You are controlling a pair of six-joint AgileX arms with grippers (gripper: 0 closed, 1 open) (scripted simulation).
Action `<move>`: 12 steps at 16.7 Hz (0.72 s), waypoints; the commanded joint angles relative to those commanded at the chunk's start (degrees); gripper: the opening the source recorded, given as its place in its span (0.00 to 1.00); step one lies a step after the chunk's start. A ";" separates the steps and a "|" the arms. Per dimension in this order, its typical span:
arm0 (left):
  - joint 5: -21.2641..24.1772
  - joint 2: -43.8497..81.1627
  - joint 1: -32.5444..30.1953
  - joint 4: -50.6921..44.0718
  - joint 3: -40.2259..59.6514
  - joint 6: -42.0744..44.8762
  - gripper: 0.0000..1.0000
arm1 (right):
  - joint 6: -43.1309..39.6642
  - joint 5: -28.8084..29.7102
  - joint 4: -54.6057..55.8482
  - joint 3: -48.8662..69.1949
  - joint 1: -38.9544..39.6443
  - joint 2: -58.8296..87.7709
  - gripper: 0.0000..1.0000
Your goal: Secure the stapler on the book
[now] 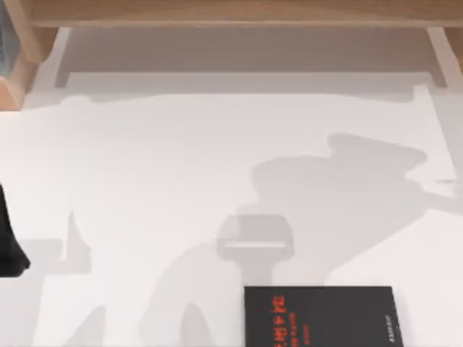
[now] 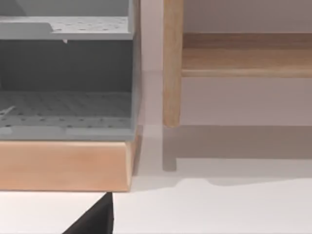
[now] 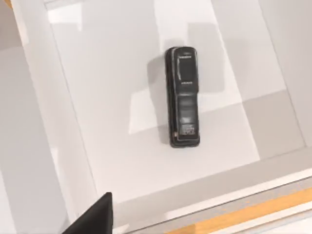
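Observation:
The stapler (image 3: 183,96) is black and lies flat on a white recessed surface with raised white borders, seen from above in the right wrist view. A black part of my right gripper (image 3: 93,217) shows at the edge of that view, well apart from the stapler. The book (image 1: 320,316), black with red lettering, lies flat at the table's front edge, right of the middle. A dark part of my left arm (image 1: 9,244) sits at the table's far left. The left gripper (image 2: 95,219) hangs over the white table near a wooden ledge.
A wooden shelf (image 1: 231,13) runs along the back of the table. A grey perforated organizer (image 2: 66,73) stands on a wooden ledge (image 2: 63,163) beside a wooden post (image 2: 171,63). A wooden edge (image 3: 253,210) borders the stapler's recess.

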 joint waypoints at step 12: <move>0.00 0.00 0.00 0.00 0.00 0.00 1.00 | -3.70 -1.05 -18.79 38.75 -0.45 42.16 1.00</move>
